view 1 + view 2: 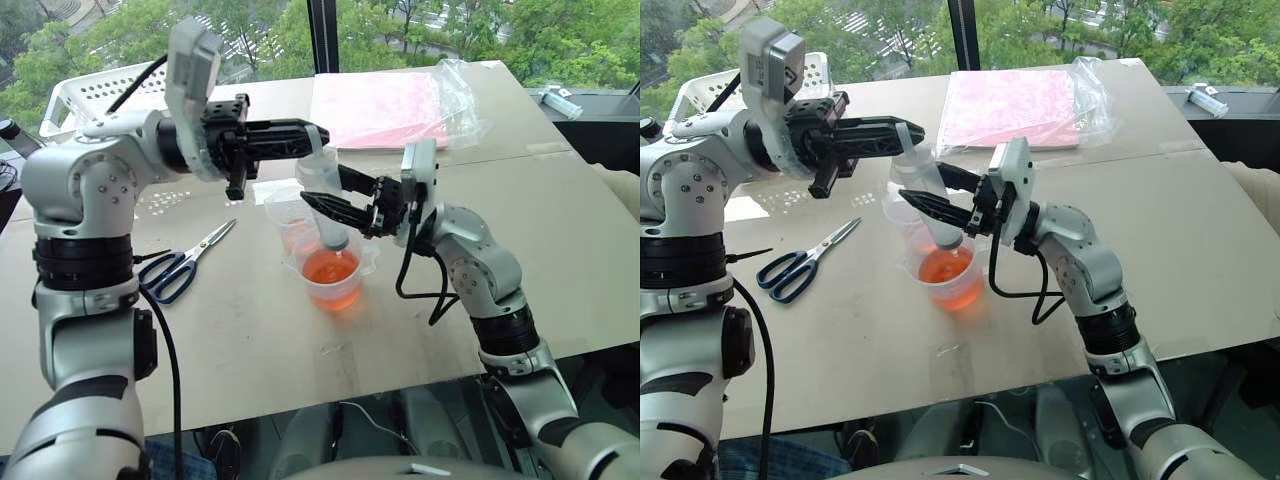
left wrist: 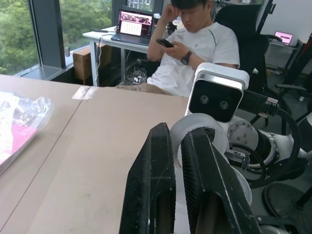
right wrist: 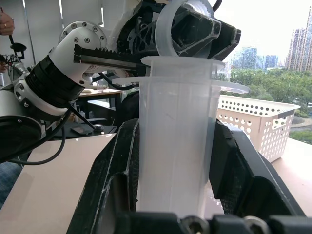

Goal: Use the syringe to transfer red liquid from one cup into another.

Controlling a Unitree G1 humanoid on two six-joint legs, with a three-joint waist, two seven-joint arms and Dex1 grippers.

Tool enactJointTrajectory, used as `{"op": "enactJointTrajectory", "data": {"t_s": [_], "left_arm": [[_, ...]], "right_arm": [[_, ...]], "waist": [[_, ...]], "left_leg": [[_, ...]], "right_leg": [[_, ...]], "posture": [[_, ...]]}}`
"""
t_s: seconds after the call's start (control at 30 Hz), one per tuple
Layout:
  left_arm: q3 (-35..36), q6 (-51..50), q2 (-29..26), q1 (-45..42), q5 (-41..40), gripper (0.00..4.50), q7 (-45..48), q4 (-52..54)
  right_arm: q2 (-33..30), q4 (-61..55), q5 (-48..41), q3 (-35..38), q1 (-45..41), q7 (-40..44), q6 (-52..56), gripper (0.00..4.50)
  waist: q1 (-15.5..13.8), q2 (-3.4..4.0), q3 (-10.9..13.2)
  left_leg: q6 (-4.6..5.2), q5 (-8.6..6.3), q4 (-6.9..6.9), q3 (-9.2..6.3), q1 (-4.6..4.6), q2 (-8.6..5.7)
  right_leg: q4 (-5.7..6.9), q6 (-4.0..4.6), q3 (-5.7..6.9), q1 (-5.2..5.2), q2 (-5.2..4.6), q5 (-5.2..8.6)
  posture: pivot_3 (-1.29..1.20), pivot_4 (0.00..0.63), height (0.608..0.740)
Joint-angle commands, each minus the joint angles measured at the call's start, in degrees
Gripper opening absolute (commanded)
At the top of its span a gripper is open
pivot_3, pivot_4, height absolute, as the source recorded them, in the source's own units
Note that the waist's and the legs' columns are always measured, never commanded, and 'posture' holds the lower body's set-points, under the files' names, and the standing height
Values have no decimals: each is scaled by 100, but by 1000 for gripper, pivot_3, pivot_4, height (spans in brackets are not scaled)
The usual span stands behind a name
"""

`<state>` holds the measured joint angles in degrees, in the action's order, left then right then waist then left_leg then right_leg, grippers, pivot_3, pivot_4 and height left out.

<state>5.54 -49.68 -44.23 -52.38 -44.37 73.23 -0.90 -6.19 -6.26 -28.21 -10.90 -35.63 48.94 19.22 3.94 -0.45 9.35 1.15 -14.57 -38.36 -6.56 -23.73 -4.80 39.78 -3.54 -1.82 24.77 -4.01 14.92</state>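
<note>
The right gripper (image 1: 322,212) is clamping the syringe (image 3: 175,141) around its clear barrel, holding it roughly upright with the nozzle dipping into the spouted cup (image 1: 334,275) of red liquid (image 1: 331,270). The left gripper (image 1: 312,140) is pinching the plunger's top, fingers squeezed together on it. The narrower cup (image 1: 287,212) is sitting just behind the spouted one on the table (image 1: 560,260). Scissors (image 1: 183,262) are lying off to the left.
</note>
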Motion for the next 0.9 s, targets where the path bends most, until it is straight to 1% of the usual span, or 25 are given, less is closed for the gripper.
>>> {"op": "enactJointTrajectory", "data": {"t_s": [0.03, 0.47, 0.9], "left_arm": [[-91, -17, -9, -17, -155, 107, 207, 329], [-369, 142, -175, 244, 47, 107, 454, 495], [-481, 249, -277, 478, 209, 107, 424, 618]], "right_arm": [[-12, -209, 194, -178, 19, -90, -58, 1538], [-153, -39, 554, -378, 231, -75, -326, 1538], [-158, 133, 571, -390, 389, -30, -565, 1538]], "waist": [[-1, 0, 0], [-2, 0, 0], [-4, 0, 0]], "left_leg": [[0, 0, 0, 0, 0, 0], [0, 0, 0, 0, 0, 0], [0, 0, 0, 0, 0, 0]], "right_leg": [[0, 0, 0, 0, 0, 0], [0, 0, 0, 0, 1, 0], [0, 0, 0, 0, 1, 0]], "posture": [[0, 150, 740], [0, 150, 740], [0, 150, 740]]}}
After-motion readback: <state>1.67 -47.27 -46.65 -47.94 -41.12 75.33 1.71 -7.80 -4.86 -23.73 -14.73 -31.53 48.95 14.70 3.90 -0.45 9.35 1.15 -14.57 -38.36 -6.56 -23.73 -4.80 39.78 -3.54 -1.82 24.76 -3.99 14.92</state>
